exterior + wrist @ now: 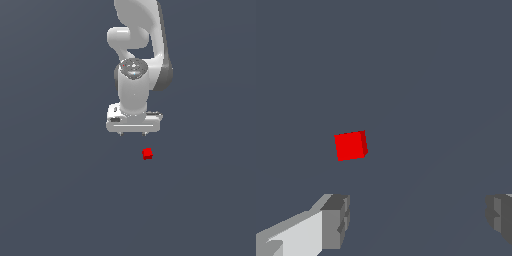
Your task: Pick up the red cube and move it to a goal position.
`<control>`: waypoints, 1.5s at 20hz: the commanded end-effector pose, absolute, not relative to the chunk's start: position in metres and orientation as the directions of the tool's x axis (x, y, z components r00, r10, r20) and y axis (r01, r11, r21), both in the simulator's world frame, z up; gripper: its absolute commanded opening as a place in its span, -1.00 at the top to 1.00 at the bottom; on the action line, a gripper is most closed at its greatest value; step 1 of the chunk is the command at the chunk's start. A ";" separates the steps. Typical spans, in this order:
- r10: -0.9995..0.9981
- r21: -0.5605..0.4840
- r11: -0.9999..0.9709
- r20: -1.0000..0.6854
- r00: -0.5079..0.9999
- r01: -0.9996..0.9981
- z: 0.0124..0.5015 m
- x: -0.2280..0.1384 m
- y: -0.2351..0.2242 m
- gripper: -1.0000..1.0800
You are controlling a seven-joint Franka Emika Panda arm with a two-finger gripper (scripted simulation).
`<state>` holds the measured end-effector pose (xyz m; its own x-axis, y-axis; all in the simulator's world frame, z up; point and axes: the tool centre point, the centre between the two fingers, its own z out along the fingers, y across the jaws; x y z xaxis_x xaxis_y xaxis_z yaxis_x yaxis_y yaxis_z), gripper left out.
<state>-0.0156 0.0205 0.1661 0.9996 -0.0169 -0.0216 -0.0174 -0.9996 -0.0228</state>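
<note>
The red cube [147, 153] is a tiny bright red block lying alone on the dark grey floor. My white gripper [133, 134] hangs a little way from it, toward the exterior view's left, and does not touch it. In the wrist view the red cube [350, 145] lies on the floor beyond the fingertips [336, 221], outside the gap between them. The gripper [418, 217] is open, its two grey fingers wide apart with nothing between them.
A plain dark grey floor [60, 200] spreads around the cube on all sides. The white arm [135, 60] rises behind the gripper at the top of the exterior view.
</note>
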 end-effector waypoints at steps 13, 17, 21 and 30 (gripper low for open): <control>0.030 -0.018 -0.999 -0.014 0.999 0.030 0.120 -0.011 0.045 -0.92; 0.064 -0.013 -0.998 -0.009 0.998 0.064 0.087 -0.007 0.062 -0.92; 0.094 -0.008 -0.996 -0.005 0.996 0.094 0.056 -0.004 0.078 -0.92; 0.128 -0.001 -0.992 0.000 0.992 0.128 0.022 0.000 0.095 -0.92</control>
